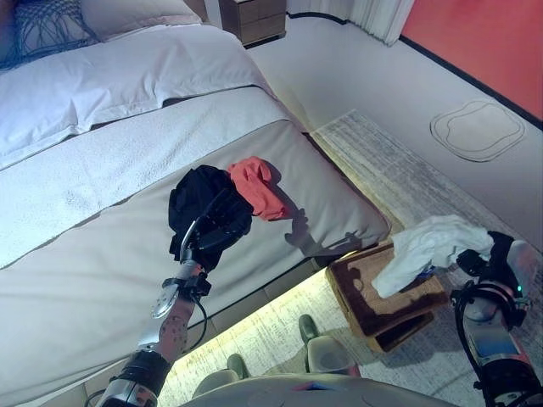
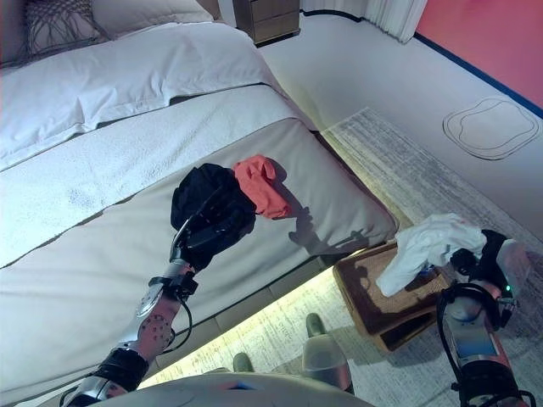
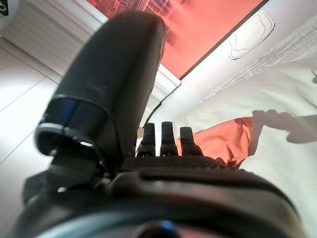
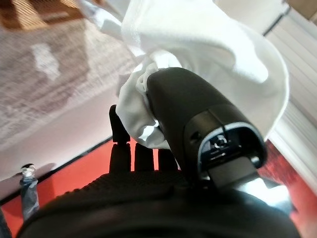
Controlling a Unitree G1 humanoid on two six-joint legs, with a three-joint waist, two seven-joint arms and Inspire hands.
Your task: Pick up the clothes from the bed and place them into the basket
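Observation:
On the grey bed cover (image 1: 102,280) a black garment (image 1: 191,193) lies bunched, with a red garment (image 1: 260,186) touching its right side. My left hand (image 1: 222,222) hovers at the black garment's near edge; in the left wrist view its fingers (image 3: 163,138) are straight, the thumb is raised, and it holds nothing. My right hand (image 1: 499,256) is shut on a white garment (image 1: 433,242); the thumb (image 4: 198,114) pinches the cloth. The white cloth hangs over the brown wicker basket (image 1: 344,284) on the rug beside the bed.
A white duvet and pillows (image 1: 127,68) cover the bed's far end. A wooden nightstand (image 1: 254,19) stands past it. A pale rug (image 1: 399,170) runs along the bed's right edge, and a red wall (image 1: 492,34) closes the room on the right.

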